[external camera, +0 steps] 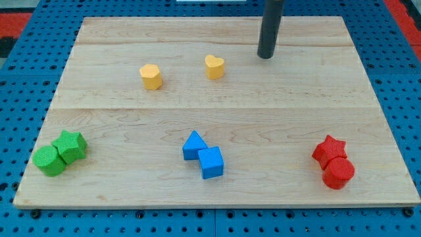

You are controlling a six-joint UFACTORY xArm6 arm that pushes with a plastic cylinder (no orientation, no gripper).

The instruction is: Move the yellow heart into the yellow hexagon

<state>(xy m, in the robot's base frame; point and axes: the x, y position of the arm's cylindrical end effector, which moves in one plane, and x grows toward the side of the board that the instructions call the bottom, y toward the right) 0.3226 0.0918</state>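
camera view: yellow heart (214,66) as landmark, on wooden board (217,125). yellow hexagon (150,76) to its left, apart. my tip (266,56) to its right, slightly higher, not touching; a bare rod, no pincer, holding nothing.

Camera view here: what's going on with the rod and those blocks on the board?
A single arm ending in a dark rod works over a wooden board. My tip rests near the view's top, to the right of the yellow heart and apart from it. The yellow hexagon sits to the heart's left with a gap between them, so the heart has not yet reached it. Green, blue and red pairs sit along the bottom, untouched.
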